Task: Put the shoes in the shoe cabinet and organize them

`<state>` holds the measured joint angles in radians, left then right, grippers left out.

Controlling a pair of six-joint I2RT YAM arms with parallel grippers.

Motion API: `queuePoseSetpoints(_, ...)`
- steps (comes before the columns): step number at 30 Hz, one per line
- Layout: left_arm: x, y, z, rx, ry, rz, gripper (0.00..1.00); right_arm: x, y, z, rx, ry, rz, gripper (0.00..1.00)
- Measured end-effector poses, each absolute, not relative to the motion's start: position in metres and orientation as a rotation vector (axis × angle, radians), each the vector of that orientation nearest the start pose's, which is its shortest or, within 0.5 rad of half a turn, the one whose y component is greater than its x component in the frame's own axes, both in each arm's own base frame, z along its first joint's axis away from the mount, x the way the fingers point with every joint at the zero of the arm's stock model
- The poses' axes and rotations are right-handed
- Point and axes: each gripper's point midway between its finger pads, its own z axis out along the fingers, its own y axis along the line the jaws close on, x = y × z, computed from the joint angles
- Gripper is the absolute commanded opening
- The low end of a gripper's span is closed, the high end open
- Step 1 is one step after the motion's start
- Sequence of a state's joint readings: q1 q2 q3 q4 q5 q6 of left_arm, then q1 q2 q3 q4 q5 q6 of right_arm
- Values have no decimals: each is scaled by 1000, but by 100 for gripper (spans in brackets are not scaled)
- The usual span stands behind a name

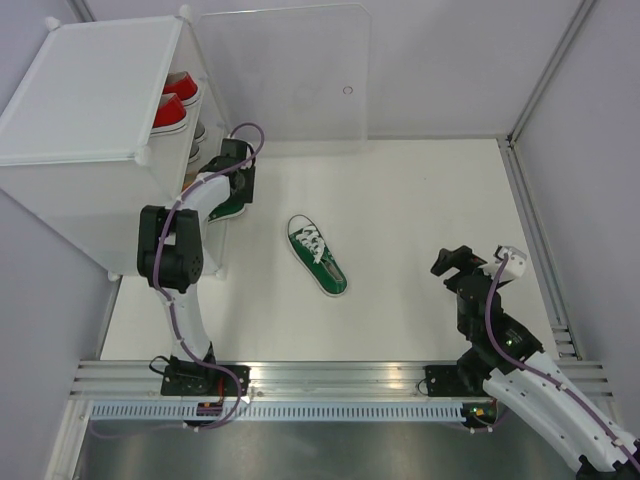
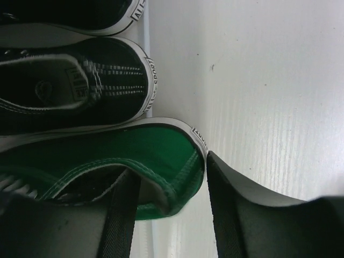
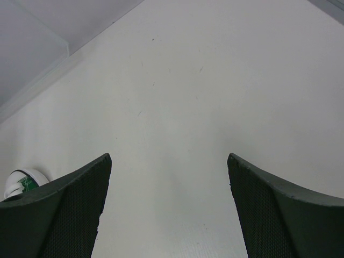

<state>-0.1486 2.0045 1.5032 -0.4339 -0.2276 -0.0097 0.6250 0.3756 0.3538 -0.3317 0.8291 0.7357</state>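
Observation:
The white shoe cabinet [image 1: 90, 90] stands at the far left with its clear door panel [image 1: 290, 70] swung open. Red shoes [image 1: 172, 100] sit on an upper shelf. My left gripper [image 1: 234, 188] is at the cabinet's bottom opening, partly open around the heel of a green shoe [image 1: 230, 207]. In the left wrist view the gripper [image 2: 169, 163] has one finger inside the green shoe [image 2: 107, 150] and one behind its heel, next to two black shoes [image 2: 70, 86]. The other green shoe [image 1: 318, 254] lies on the table. My right gripper [image 1: 480, 258] is open and empty.
The white table [image 1: 420, 200] is bounded by walls at the back and right, with a metal rail [image 1: 330, 380] along the near edge. The right wrist view shows the gripper [image 3: 169, 161] over bare table and the loose green shoe's toe [image 3: 21, 183] at far left.

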Motion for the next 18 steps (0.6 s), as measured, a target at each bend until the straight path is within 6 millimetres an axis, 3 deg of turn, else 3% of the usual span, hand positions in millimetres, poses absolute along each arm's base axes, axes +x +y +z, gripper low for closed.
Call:
queuePoseSetpoints(3, 487, -33, 74, 74, 2467, 232, 60, 236, 35, 162, 617, 1703, 174, 92)
queuePoseSetpoints(7, 485, -39, 98, 65, 2412, 242, 63, 236, 38, 162, 609, 1705, 186, 92)
queuePoseSetpoints(14, 472, -80, 140, -16, 2301, 215, 95, 238, 42, 161, 591, 1717, 199, 92)
queuePoseSetpoints(18, 457, -92, 138, -189, 2276, 196, 100, 238, 44, 160, 580, 1724, 203, 92)
